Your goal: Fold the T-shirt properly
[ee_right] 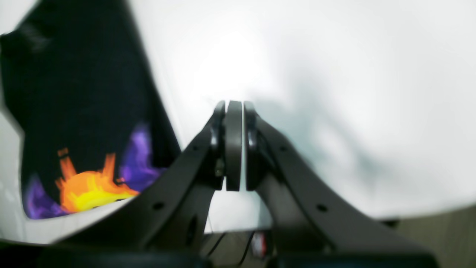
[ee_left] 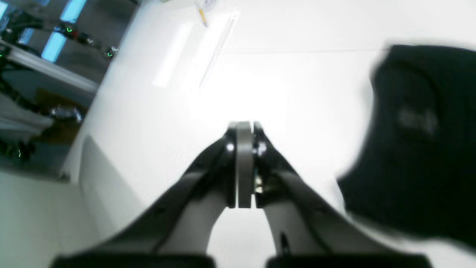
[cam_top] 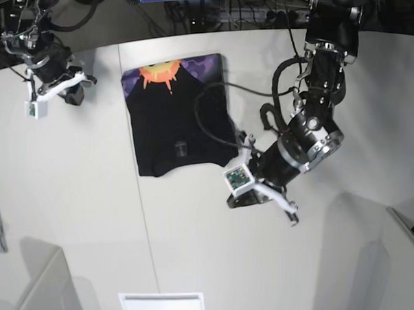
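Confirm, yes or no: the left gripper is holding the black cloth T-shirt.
No, the left gripper is shut on nothing, beside the black cloth T-shirt.

White table (cam_top: pixel 92 201) is carrying one thing, the shirt (cam_top: pixel 178 122), lying flat and folded into a rough rectangle near the far middle. Sun and purple print is showing along its far edge, plain black over the rest, a small grey tag (cam_top: pixel 181 148) near its front. A seam line (cam_top: pixel 147 226) is running across the tabletop.
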Action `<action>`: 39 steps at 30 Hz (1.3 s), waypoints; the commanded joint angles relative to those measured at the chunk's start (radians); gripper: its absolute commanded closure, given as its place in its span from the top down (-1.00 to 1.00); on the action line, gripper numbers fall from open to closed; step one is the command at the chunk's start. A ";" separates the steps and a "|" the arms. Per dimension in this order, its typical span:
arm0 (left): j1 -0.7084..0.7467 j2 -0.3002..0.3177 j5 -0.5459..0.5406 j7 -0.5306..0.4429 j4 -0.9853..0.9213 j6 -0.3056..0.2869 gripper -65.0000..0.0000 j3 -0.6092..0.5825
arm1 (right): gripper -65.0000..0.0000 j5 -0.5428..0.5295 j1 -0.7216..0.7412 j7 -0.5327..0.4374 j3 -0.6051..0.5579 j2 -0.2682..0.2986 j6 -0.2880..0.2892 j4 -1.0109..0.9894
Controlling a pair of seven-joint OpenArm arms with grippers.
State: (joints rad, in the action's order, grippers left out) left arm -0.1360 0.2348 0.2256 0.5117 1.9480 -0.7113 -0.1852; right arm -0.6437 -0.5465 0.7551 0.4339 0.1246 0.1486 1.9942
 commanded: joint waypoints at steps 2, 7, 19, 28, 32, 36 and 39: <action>0.031 0.007 -0.001 -0.012 0.032 0.013 -1.00 0.083 | -1.00 -0.001 -0.028 -0.055 0.010 0.010 0.050 0.018; 0.155 0.010 -0.096 -0.075 0.032 0.013 -1.00 0.290 | -1.00 -0.001 -0.067 -0.130 0.010 0.034 0.162 0.020; 0.448 0.122 -0.441 -0.155 0.008 0.013 -1.00 0.748 | -1.00 0.272 -0.146 -0.259 0.015 0.056 0.285 0.020; 0.677 0.131 -0.472 -0.315 -0.035 0.013 -1.00 0.909 | -1.00 0.276 -0.225 -0.392 0.144 0.054 0.285 0.017; 0.758 0.130 -0.417 -0.597 -0.161 0.013 -1.00 0.919 | -1.00 0.278 -0.225 -0.391 0.193 0.060 0.285 0.014; 0.807 0.127 -0.291 -0.861 -0.310 0.013 -1.00 0.924 | -1.00 0.279 -0.226 -0.391 0.228 0.060 0.357 0.012; 0.872 0.127 -0.306 -0.953 -0.367 0.013 -1.00 0.924 | -1.00 0.279 -0.240 -0.388 0.282 0.054 0.437 0.012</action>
State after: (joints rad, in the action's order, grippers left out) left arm 0.7273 0.3477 -0.0612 -0.4152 1.5703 -0.7044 0.7269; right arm -0.3592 -0.7685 0.3847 0.7013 0.1661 0.5865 1.9923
